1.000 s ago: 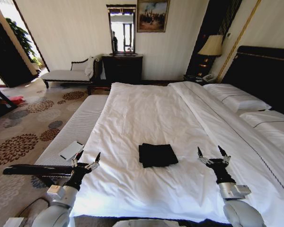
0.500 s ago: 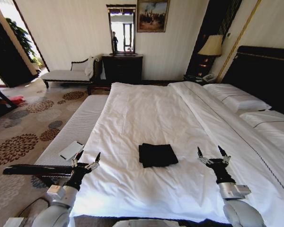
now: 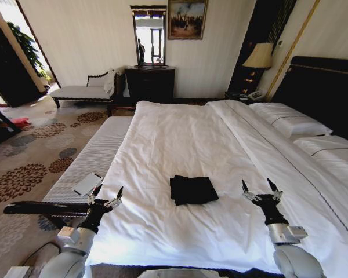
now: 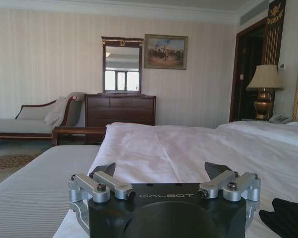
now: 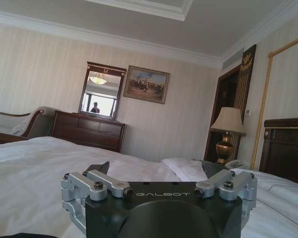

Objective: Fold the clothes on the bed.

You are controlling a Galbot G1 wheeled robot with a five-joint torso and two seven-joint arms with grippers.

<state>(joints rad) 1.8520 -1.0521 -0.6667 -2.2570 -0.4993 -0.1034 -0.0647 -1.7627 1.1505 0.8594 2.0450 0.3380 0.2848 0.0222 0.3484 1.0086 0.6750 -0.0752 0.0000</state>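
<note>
Nothing is changing since a second ago: the clothes (image 3: 193, 189) are lying folded at centre frame on the bed (image 3: 180, 139), the left gripper (image 3: 106, 196) and right gripper (image 3: 259, 188) hovering open-jawed, suggesting folding is finishing.

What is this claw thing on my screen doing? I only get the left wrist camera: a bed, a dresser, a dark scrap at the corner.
Observer: That scrap is the clothes, a black top lying as a compact folded rectangle on the bed.
Operator: Is my claw touching it?
Observer: No. The left gripper is open and sits off the bed's left edge, apart from the top.
Operator: Is there a second claw?
Observer: Yes, the right gripper is also open, over the duvet on the other side of the top, holding nothing.
Operator: Anything beside the bed?
Observer: A narrow bench runs along its left side, with a small flat card-like object on it.
</note>
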